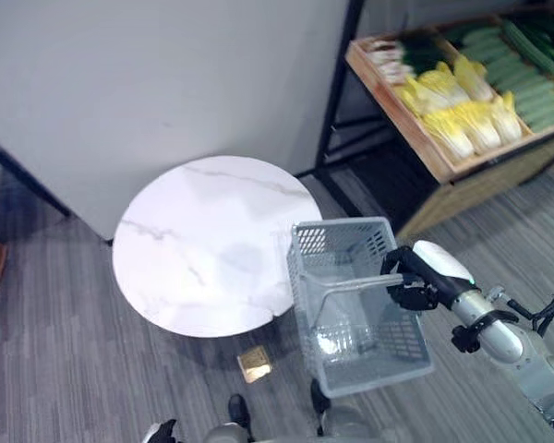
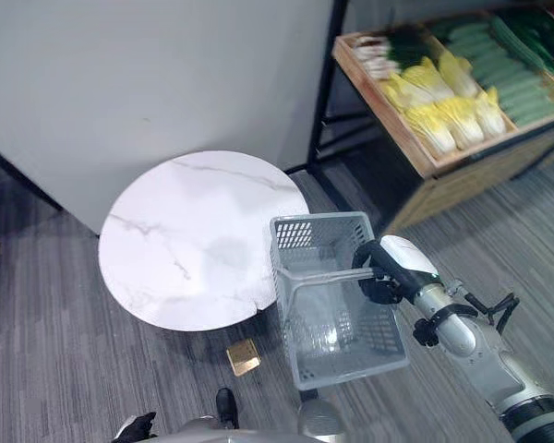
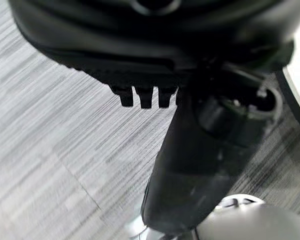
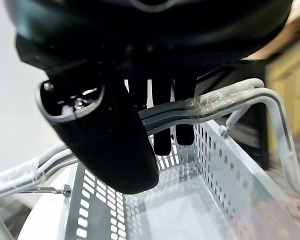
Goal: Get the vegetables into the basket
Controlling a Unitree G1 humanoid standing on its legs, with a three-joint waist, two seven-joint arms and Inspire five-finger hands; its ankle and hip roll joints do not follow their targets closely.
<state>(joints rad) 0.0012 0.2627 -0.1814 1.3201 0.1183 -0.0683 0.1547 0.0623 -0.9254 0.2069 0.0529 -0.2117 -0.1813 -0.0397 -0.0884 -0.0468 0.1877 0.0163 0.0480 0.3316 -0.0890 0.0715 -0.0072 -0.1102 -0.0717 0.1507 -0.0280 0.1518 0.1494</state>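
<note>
From the left eye view you saw the right hand curled round the grey wire handle of the pale grey perforated plastic basket, which hung above the grey striped carpet just beside the round white marble-look table. The vegetables, pale yellow cabbages and long green ones, lay in the slanted wooden crate shelf on its black metal frame, well apart from the basket. A small gold square object lay on the carpet near the table's edge.

In the right eye view you had the same layout; the left hand showed at the bottom edge, just above table height.

The left wrist view gave you the left hand's short dark fingers spread open over bare carpet, holding nothing.

In the right wrist view your right hand's fingers and thumb were wrapped round the handle bars, with the basket's see-through bottom below them holding no vegetables
</note>
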